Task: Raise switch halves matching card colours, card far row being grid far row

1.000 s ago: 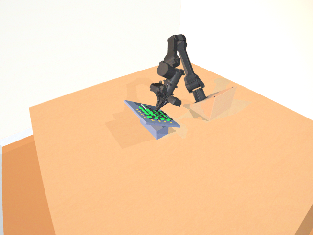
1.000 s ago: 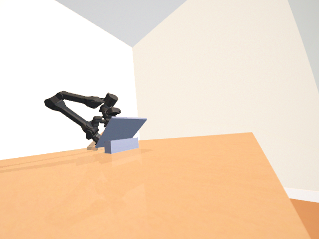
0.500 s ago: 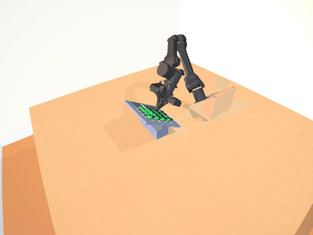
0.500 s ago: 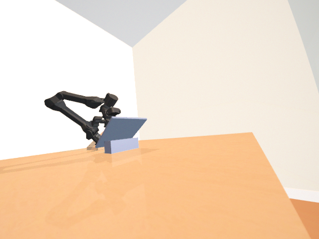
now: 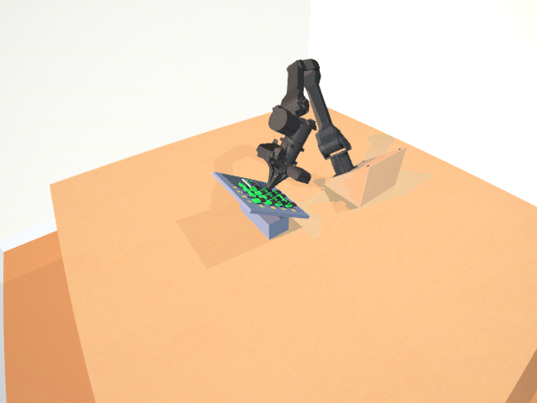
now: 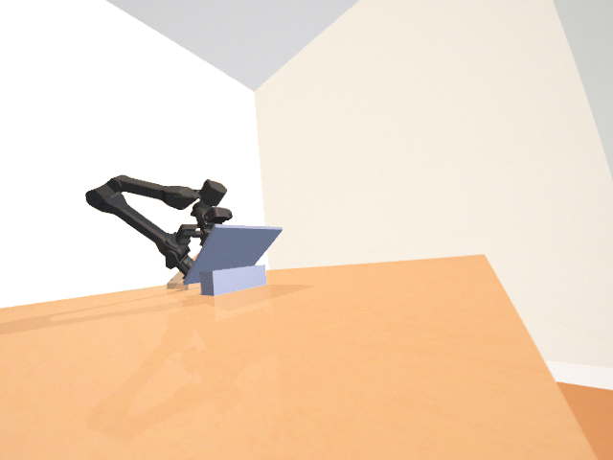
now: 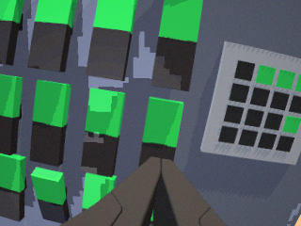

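The tilted blue-grey panel point(image 5: 225, 177) point(image 6: 238, 247) point(image 7: 209, 24) carries rows of green and dark switches. My gripper point(image 5: 269, 187) point(image 7: 158, 168) is shut and empty. In the wrist view its tips overlap the near, dark half of the rightmost switch point(image 7: 162, 121) in the middle visible row; whether they touch is unclear. The fingers partly hide the row below, where one switch point(image 7: 48, 187) looks tilted differently from its neighbours. The card point(image 7: 222, 94) lies right of the grid, its right edge cut off. Its far row shows dark, then green squares; its third row has green at the right; other visible squares are dark.
A blue-grey block point(image 5: 277, 227) point(image 6: 239, 280) supports the panel on the wooden table point(image 5: 303, 325) point(image 6: 346, 371). A wood-coloured angled board point(image 5: 383, 175) stands beside the arm's base. The panel hides the fingertips in the exterior view.
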Action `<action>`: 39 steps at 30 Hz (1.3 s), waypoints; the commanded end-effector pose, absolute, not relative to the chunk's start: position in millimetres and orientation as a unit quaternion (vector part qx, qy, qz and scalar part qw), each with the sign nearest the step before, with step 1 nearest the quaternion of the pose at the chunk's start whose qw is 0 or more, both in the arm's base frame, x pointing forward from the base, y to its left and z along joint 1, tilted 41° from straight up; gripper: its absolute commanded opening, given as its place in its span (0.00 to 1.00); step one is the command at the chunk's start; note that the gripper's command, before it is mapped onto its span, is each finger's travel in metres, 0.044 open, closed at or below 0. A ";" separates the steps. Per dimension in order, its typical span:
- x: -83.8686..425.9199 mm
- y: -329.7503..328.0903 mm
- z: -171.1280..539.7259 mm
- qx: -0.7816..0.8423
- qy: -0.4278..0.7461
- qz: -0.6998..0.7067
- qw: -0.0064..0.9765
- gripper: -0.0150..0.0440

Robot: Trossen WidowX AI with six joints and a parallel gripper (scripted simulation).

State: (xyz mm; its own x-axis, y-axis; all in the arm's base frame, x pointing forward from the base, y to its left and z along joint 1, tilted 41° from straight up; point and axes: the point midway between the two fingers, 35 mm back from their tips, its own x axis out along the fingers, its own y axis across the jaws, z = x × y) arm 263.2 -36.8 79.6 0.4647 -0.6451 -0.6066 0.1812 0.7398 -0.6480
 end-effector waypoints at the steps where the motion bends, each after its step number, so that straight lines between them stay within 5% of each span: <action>1: 263.6 -36.7 77.9 -0.257 0.453 -0.250 0.816 0.25; 21: 264.1 -37.3 78.8 -0.256 0.452 -0.253 0.816 0.25; 39: 231.1 25.1 91.1 -0.252 0.466 -0.251 0.810 0.25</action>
